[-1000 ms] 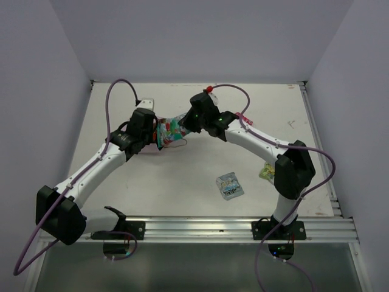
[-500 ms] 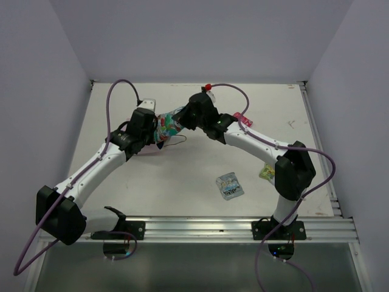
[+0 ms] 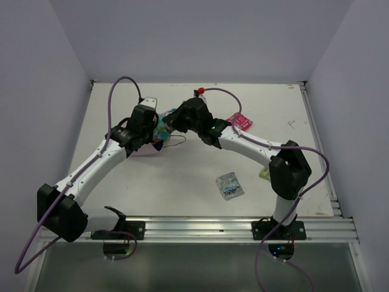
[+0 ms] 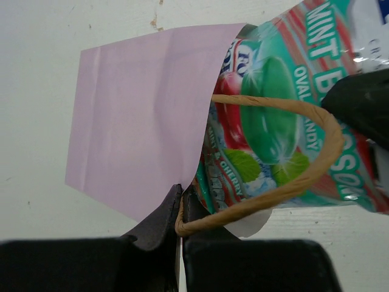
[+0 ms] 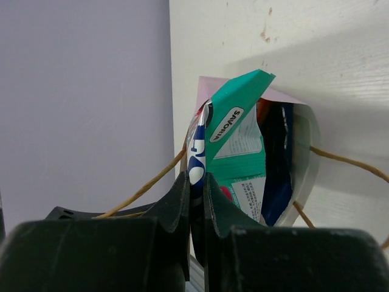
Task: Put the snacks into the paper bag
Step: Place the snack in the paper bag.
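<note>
Now the right gripper [image 5: 196,182], clamped on the green packet [image 5: 237,140], holds it halfway inside the mouth of the pink paper bag [image 4: 140,121], which is held up at a tilt with its rim pinched by the left gripper [image 4: 181,198]; next, I think, the packet must go deeper before the fingers release it.

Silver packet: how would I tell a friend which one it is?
On the white table, look at the near half, just left of the right arm's elbow. The silver packet lies flat there, untouched. It is grey and shiny, whereas the pink packet lies farther back and the yellow-green packet peeks from behind that elbow.
</note>
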Tool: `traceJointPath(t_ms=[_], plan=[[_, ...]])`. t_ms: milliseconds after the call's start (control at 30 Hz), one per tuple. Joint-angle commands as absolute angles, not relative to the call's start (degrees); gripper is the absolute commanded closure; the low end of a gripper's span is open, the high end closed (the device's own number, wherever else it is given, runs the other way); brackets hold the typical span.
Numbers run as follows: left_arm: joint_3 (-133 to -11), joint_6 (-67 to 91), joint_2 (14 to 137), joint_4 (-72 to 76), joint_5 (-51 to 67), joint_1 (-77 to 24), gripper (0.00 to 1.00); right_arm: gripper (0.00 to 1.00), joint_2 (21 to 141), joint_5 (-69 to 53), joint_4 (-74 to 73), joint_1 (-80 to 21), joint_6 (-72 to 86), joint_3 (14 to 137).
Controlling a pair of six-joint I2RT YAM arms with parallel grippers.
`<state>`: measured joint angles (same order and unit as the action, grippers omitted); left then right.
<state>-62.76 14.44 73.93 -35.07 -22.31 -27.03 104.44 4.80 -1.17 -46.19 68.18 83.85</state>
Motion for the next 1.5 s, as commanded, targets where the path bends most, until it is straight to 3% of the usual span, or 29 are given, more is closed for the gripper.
traceJointPath(t_ms=[0,367,767,1233,1467], plan=[[-67.05,12.84,74.18,-33.92,-20.30,-27.16,1.00,1.00,106.25,3.78,6.32,-48.60,72.33,85.96],[-68.55,14.59,73.30,-34.37,-20.92,-27.16,1.00,1.00,108.54,8.52,10.98,-50.54,79.35,79.55],[-65.83,21.36,72.60,-31.99,-18.37,-27.16,1.00,1.00,105.82,23.90,15.90,-53.17,80.16,76.03],[-68.29,19.95,71.90,-31.73,-17.48,-27.25,1.00,1.00,114.17,19.60,19.43,-55.55,80.07,77.70],[-65.74,18.72,71.37,-31.47,-22.23,-27.16,1.00,0.81,110.13,15.56,17.50,-54.06,75.50,73.48]])
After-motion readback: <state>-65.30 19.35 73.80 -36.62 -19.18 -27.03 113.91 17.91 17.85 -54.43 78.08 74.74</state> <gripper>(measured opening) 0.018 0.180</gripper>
